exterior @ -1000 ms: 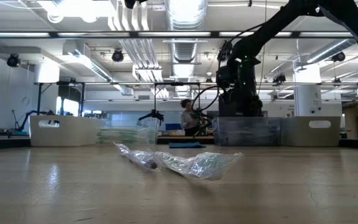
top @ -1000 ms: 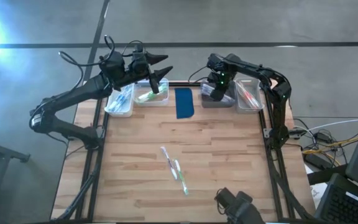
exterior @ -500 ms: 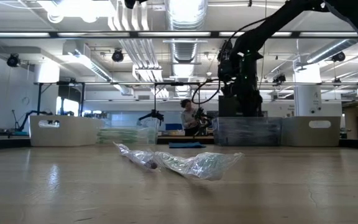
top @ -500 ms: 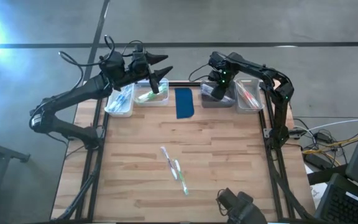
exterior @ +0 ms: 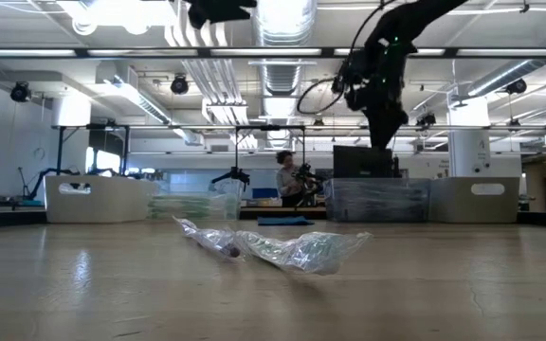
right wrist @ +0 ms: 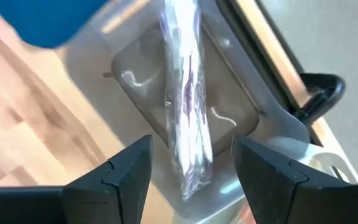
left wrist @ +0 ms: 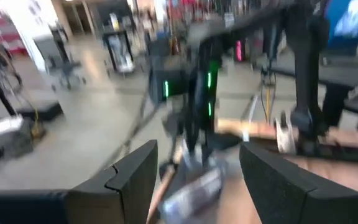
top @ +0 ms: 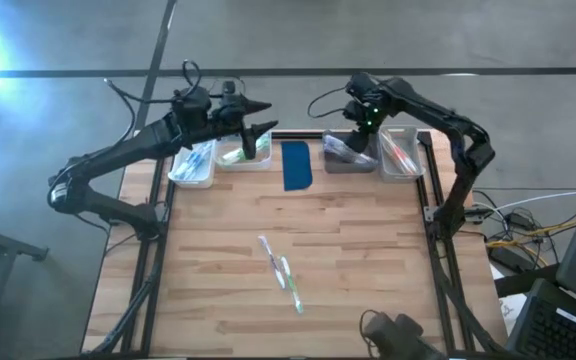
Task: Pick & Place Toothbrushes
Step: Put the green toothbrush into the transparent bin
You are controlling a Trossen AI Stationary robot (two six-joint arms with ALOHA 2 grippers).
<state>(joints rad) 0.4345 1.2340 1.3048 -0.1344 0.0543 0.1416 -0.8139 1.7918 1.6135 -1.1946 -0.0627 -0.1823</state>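
From above, the right gripper (top: 360, 140) hangs over the grey bin (top: 349, 160) at the table's far edge, jaws apart and empty; below them a wrapped toothbrush (top: 338, 150) lies in the bin. Two more wrapped toothbrushes (top: 280, 272) lie mid-table, well apart from both grippers, long axes running near-to-far. The left gripper (top: 251, 118) is moving down, jaws apart, over the clear bin (top: 243, 157). In the right wrist view the bagged toothbrush (right wrist: 188, 106) lies lengthwise beyond the open jaws. No writing is legible.
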